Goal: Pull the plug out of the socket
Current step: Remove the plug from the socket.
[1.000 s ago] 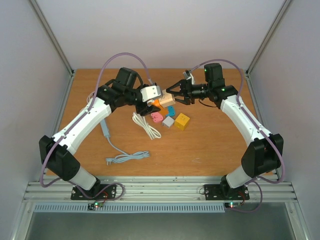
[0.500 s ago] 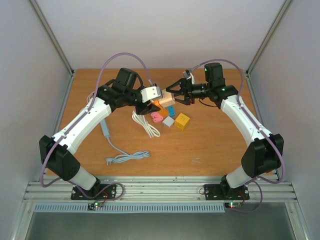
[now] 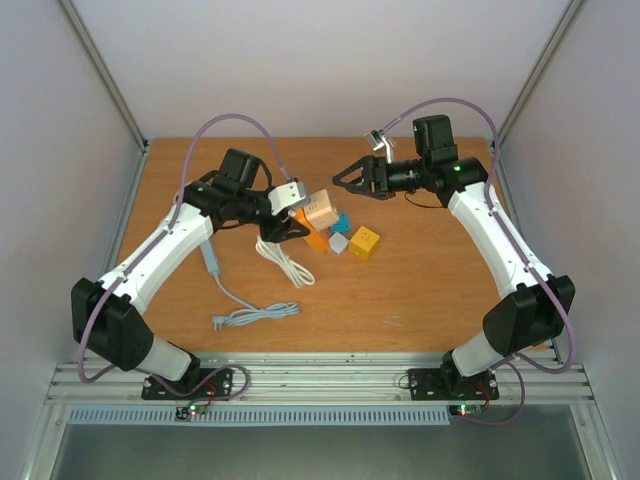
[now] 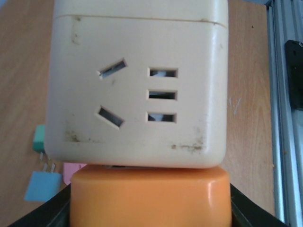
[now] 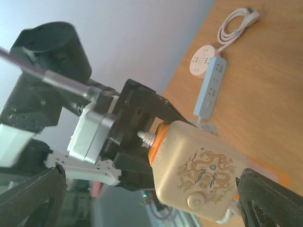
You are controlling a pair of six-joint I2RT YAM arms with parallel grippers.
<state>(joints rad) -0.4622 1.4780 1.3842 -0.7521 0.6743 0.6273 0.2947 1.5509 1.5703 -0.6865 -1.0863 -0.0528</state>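
holding the orange plug (image 4: 150, 196) in our left fingers (image 3: 285, 228) over the tabletop (image 3: 430, 290), socket (image 3: 321, 209) still attached, we judge the pull not begun; our right fingers (image 3: 342, 177), spread wide, must clamp the socket next.

Yellow cube (image 3: 365, 243), grey cube (image 3: 339, 243), pale blue power strip (image 3: 211, 257), white coiled cable (image 3: 286, 261), perhaps USB, wooden table (image 3: 420, 290).

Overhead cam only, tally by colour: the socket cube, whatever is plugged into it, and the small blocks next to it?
Cream: 1, cream socket cube
Orange: 1, orange plug
Blue: 1, blue block
Grey: 1, grey block
Yellow: 1, yellow block
Total: 5
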